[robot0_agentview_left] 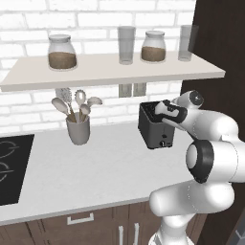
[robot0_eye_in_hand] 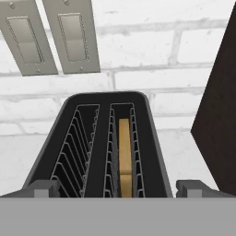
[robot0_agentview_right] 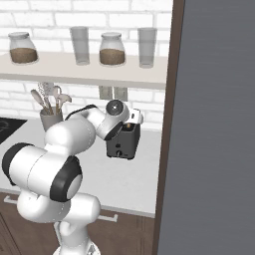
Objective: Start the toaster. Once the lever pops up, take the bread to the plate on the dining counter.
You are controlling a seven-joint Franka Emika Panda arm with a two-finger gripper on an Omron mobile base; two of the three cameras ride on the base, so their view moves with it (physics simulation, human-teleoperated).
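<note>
Looking down from the hand view, the black toaster (robot0_eye_in_hand: 108,143) is seen from above with its two slots. The bread (robot0_eye_in_hand: 125,156) is seen on edge, standing in the right slot, sunk low between the wire racks. The left slot is bare. Two grey wall plates (robot0_eye_in_hand: 50,37) are seen on the white brick wall behind the toaster, and a dark wood panel (robot0_eye_in_hand: 219,110) is seen at the right.

The bread is hidden in the left base view, where the toaster (robot0_agentview_left: 152,128) is seen only from the side. In the left base view, the toaster is found at the back right of the pale worktop (robot0_agentview_left: 95,167), near the wall. A grey cup of wooden spoons (robot0_agentview_left: 78,125) is set well to its left, and a black hob (robot0_agentview_left: 12,165) is seen at the far left edge. Two jars (robot0_agentview_left: 62,51) and two glasses (robot0_agentview_left: 127,44) are lined up on the shelf above.

The claw (robot0_eye_in_hand: 117,188) is held just above the near end of the toaster, spread wide, with one finger tip (robot0_eye_in_hand: 44,188) to each side of it. Nothing is held in it. The bread lies below and between the finger tips, not touched by them. In the right base view, the hand is seen right over the toaster (robot0_agentview_right: 123,142).
</note>
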